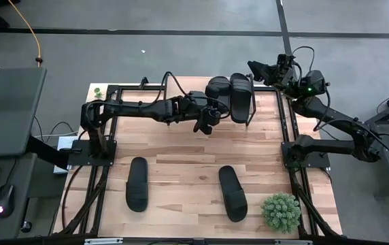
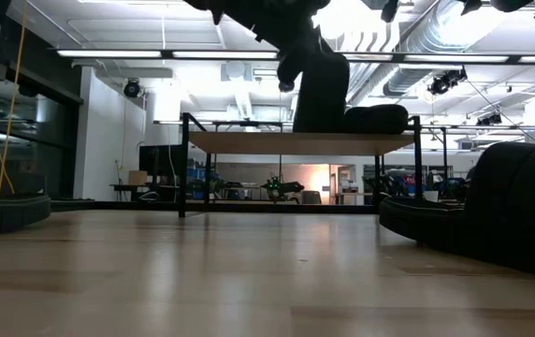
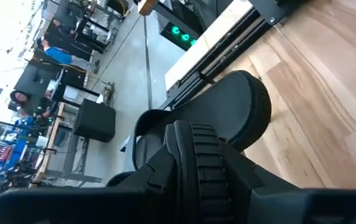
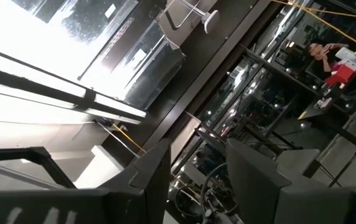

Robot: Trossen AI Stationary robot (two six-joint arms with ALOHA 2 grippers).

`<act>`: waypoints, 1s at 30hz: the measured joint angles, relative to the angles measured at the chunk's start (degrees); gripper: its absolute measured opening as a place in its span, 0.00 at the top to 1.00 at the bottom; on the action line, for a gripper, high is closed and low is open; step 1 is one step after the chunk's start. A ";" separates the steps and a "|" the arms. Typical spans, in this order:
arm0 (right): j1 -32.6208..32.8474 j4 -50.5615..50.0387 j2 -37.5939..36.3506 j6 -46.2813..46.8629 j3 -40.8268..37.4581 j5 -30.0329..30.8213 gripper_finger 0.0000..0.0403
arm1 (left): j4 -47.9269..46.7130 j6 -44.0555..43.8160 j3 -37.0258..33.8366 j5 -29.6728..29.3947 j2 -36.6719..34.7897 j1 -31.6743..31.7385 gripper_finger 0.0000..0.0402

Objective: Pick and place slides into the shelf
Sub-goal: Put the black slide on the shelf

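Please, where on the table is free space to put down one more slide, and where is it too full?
Free: the bare wood between the two lying slides, and the strip between them and the shelf. Crowded: the shelf, where two slides sit and the left gripper hovers. The plant fills the near right corner.

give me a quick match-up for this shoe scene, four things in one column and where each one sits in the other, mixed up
Things:
1. left gripper
2. right gripper
3. plant
4. slide on the shelf

Places:
A. near right corner of the table
B. far middle, lying flat on the rack top
C. by the shelf, shut on a slide
D. raised off the table's far right corner

Pairs: 1-C, 2-D, 3-A, 4-B
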 joint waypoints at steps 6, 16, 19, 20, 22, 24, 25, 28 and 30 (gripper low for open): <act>0.00 0.00 0.00 0.00 0.00 -0.57 0.64 | 0.22 0.02 0.00 0.13 0.00 0.00 0.81; 0.00 -0.01 0.00 -0.02 0.00 -1.39 0.64 | 0.63 0.00 0.00 2.91 -0.02 0.09 0.82; 0.00 0.00 0.00 -0.02 0.00 -1.39 0.64 | 3.03 -0.12 -0.02 3.87 -0.02 0.06 0.78; 0.00 0.00 0.00 -0.02 0.00 -1.39 0.64 | 3.89 -0.22 -0.02 4.41 -0.02 0.02 0.76; 0.00 -0.02 0.00 0.00 0.00 -1.39 0.64 | 4.88 -0.64 -0.02 5.93 -0.11 -0.02 0.73; 0.00 0.00 0.00 -0.01 0.00 -1.41 0.64 | 5.40 -1.95 -0.02 7.08 -0.10 -0.02 0.69; 0.00 -0.01 0.00 0.00 0.00 -1.41 0.64 | 5.63 -2.65 -0.02 7.32 -0.10 -0.02 0.67; 0.00 0.00 0.00 0.00 0.00 -1.43 0.64 | 5.68 -3.08 -0.02 7.40 -0.11 -0.02 0.61; 0.00 0.00 0.00 0.35 0.00 -1.52 0.64 | 5.37 -3.08 -0.02 7.39 -0.11 -0.05 0.58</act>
